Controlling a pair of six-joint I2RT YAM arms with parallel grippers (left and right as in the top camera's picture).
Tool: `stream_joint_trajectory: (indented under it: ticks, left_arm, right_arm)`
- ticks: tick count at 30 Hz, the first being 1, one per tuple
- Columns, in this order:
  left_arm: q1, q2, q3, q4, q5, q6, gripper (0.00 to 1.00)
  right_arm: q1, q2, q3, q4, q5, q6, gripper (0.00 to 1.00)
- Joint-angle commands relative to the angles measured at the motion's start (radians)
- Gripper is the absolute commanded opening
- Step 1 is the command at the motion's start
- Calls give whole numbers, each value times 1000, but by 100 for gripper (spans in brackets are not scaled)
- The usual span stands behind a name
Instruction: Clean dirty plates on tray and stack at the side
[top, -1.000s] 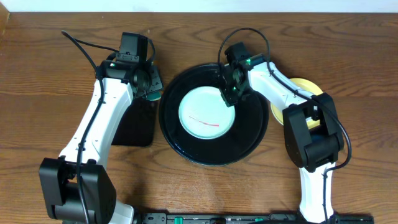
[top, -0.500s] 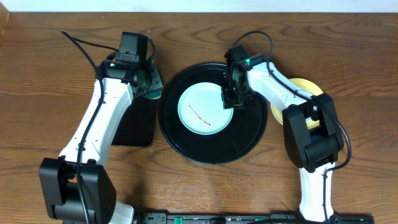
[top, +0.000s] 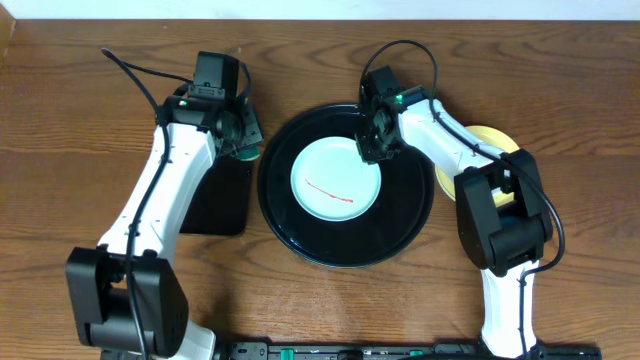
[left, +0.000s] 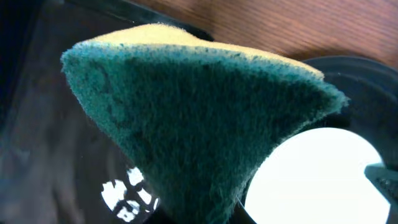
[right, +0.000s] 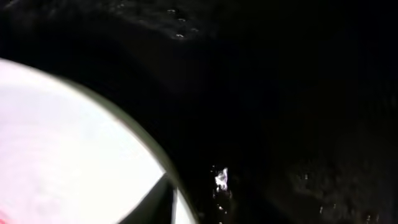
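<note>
Here, left end effector (top: 240, 140), clamped on sponge (left: 205, 124), should sweep along red smear (top: 330, 190) on plate (top: 320, 165); right end effector (top: 372, 150), can't tell if open or closed.

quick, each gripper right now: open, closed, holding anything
left gripper: closed on the green sponge
right gripper: at the rim of the plate; cannot tell if open or closed
</note>
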Motion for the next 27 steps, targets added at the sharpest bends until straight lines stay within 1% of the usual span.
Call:
stream_joint_trajectory:
  ticks: [1,2,3,7,9,11,14,15,16,18,21,26,27]
  left_arm:
    - [-2,33,-14,2,14,-10,7]
    - [-2,39,-14,2,17,-10,8]
    - [-2,45,-14,2,19,-10,8]
    - [-4,56,-14,2,36,-9,8]
    - [-9,57,-14,5,36,-9,8]
    - [-19,56,-14,8,36,-9,7]
    - [-32,57,-14,13,35,-9,8]
    - [-35,57,-14,16,35,-9,8]
    - [-41,57,-14,21,35,-9,7]
    - [-49,57,-14,27,35,-9,8]
    - [-56,57,-14,28,35,-9,7]
    - [-58,57,-14,28,35,-9,7]
    - [-58,57,-14,29,35,-9,7]
  right_arm:
    - [-8,13,6,8,45,-42,11]
    - [-8,13,6,9,45,-42,2]
    - [-8,13,6,8,44,-42,1]
    - [1,13,6,-6,29,-20,1]
    - [6,13,6,-35,32,77,1]
    - [8,13,6,-79,33,223,1]
    - [11,13,6,-96,6,248,1]
    - [11,13,6,-95,-2,247,5]
    - [11,13,6,-95,-8,245,13]
    - [10,13,7,-94,-8,223,20]
    - [3,13,15,-93,-8,190,22]
    - [-2,13,30,-71,-7,126,22]
    - [-2,13,30,-55,-7,106,24]
